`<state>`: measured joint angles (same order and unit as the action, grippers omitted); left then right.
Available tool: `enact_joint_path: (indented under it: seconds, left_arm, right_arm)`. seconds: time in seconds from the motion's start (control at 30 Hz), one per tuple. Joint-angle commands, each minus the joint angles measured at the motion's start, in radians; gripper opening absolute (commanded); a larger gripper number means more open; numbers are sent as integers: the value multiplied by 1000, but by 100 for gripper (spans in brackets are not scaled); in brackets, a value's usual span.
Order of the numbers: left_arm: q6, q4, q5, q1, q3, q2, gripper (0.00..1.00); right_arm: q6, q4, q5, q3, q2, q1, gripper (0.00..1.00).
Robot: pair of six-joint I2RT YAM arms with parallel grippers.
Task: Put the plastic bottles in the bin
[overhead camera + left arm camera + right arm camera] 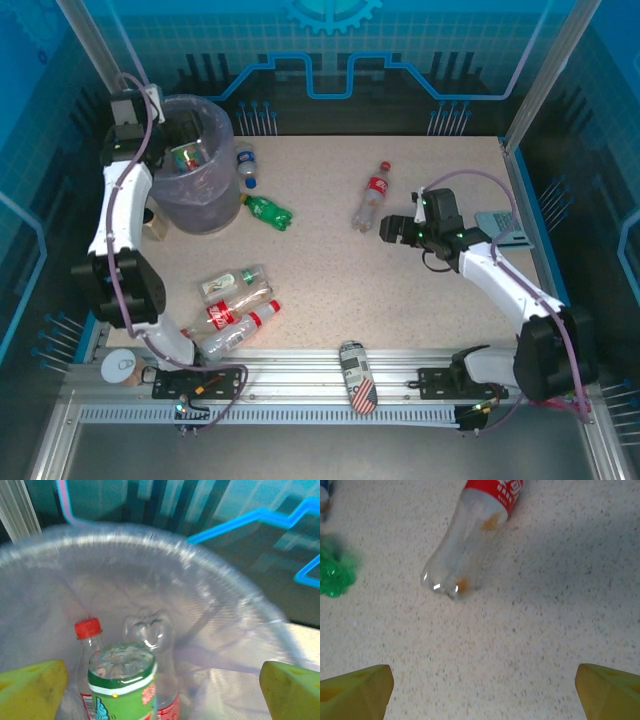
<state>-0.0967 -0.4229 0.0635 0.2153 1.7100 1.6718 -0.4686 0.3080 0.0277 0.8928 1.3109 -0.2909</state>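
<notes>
Dark and flag-patterned, a can (358,377) is seen lying on the near rail, well back from the right gripper (390,228), toward the bases. A heap of clear plastic bottles (238,310) is found by the left arm's base, well short of the left gripper (183,140).

Farther out, the right gripper is held low over the speckled table (450,170), its jaws spread wide with nothing between them. In the right wrist view its yellow fingertips (355,690) are seen at the lower corners, apart from everything. Just ahead of that claw a red-labelled bottle (465,545) is laid on its side, base toward the fingers, untouched. Off to the claw's left a green bottle (268,211) is seen. Beyond it a blue-capped bottle (246,165) is laid just beside the bin (215,215).

Farthest out, the left gripper is held over the bin's mouth, jaws wide open. In the left wrist view a green-labelled bottle (122,680) is seen below and between the fingers (292,690), touched by neither. A red-capped bottle (87,630) and a clear one (147,630) are seen just beyond it inside the bag-lined bin.
</notes>
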Motion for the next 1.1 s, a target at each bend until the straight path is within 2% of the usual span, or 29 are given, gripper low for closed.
enact_joint_path:
  seconds: [0.0,0.17,0.3,0.37,0.53,0.6,0.7,0.83,0.93,1.07]
  left_arm:
    - [53,-55,-49,-72,16,-108,99]
    - [27,-76,-82,-211,-74,-240,99]
    - [-96,28,-53,-337,-279,-366,99]
    - [-166,79,-4,-380,-367,-410,99]
    - [-252,93,24,-501,-451,-434,99]
    - [-280,84,71,-543,-468,-421,99]
    - [-355,120,135,-572,-538,-420,99]
    - [-465,248,134,-588,-672,-451,99]
    - [-552,351,152,-592,-759,-449,99]
    - [-588,389,162,-600,-782,-417,99]
  right_arm:
    - [-61,-35,109,88,86,-40,94]
    - [-99,-114,141,176,252,-78,93]
    - [-97,-135,182,275,411,-111,93]
    - [-94,-114,197,329,483,-117,93]
    - [-82,-43,256,428,619,-132,96]
    - [-82,-44,265,440,659,-135,96]
    - [-87,-42,275,456,706,-135,95]
    - [-83,-40,280,468,740,-136,91]
    - [-68,-31,282,483,757,-137,84]
    - [-46,-25,293,486,759,-139,76]
